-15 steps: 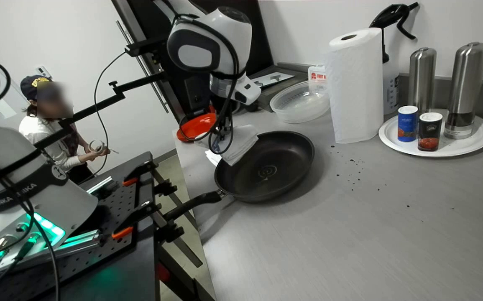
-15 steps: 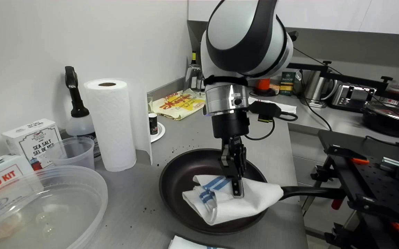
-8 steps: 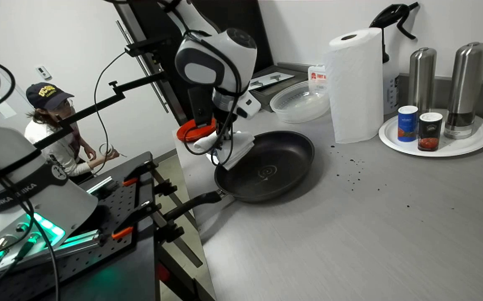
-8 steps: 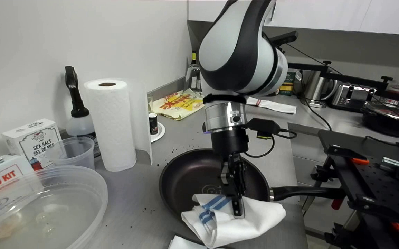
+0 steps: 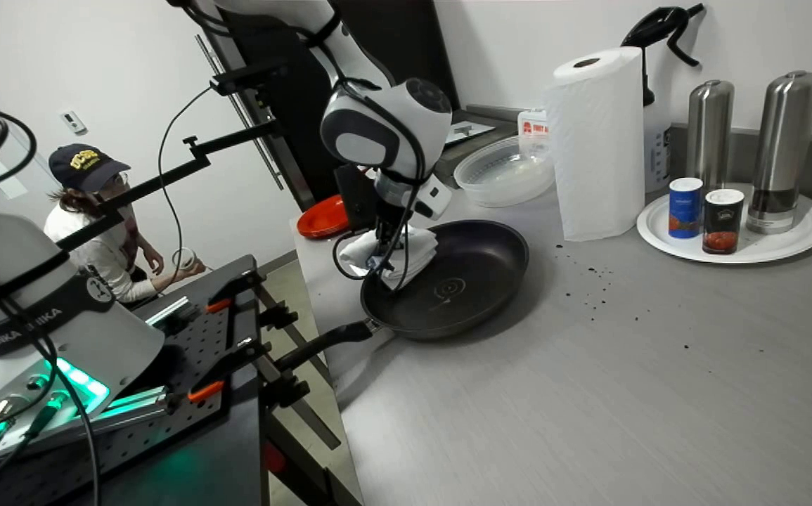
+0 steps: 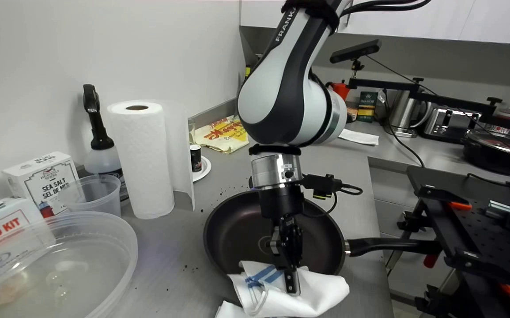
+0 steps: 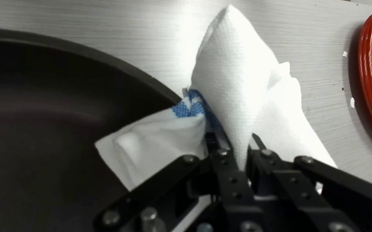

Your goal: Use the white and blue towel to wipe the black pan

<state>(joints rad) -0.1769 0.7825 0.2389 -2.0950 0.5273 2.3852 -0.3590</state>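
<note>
The black pan sits on the grey counter in both exterior views point(image 5: 469, 299) point(image 6: 232, 234), its handle pointing toward the robot base side. My gripper point(image 6: 292, 285) is shut on the white and blue towel point(image 6: 323, 291) at the pan rim farthest from the pepper mills. In the wrist view, the gripper point(image 7: 234, 140) pinches a fold of the towel point(image 7: 237, 71) between its fingers. One towel end hangs over the inside of the pan point(image 7: 44, 112); the rest is outside the rim. The towel also shows in an exterior view point(image 5: 416, 256). I cannot tell whether it presses on the pan.
Stacked red dishes point(image 5: 323, 216) stand beside the pan. A second white cloth point(image 6: 229, 310) lies near the rim. A paper towel roll point(image 5: 595, 147), a clear plastic bowl point(image 5: 504, 176) and a white plate point(image 5: 810, 228) with shakers stand along the wall. Dark crumbs point(image 5: 592, 270) lie on the counter.
My gripper has mainly lowered the towel toward the rim near the second white cloth, and moved it only slightly sideways. The pan has not visibly moved.
</note>
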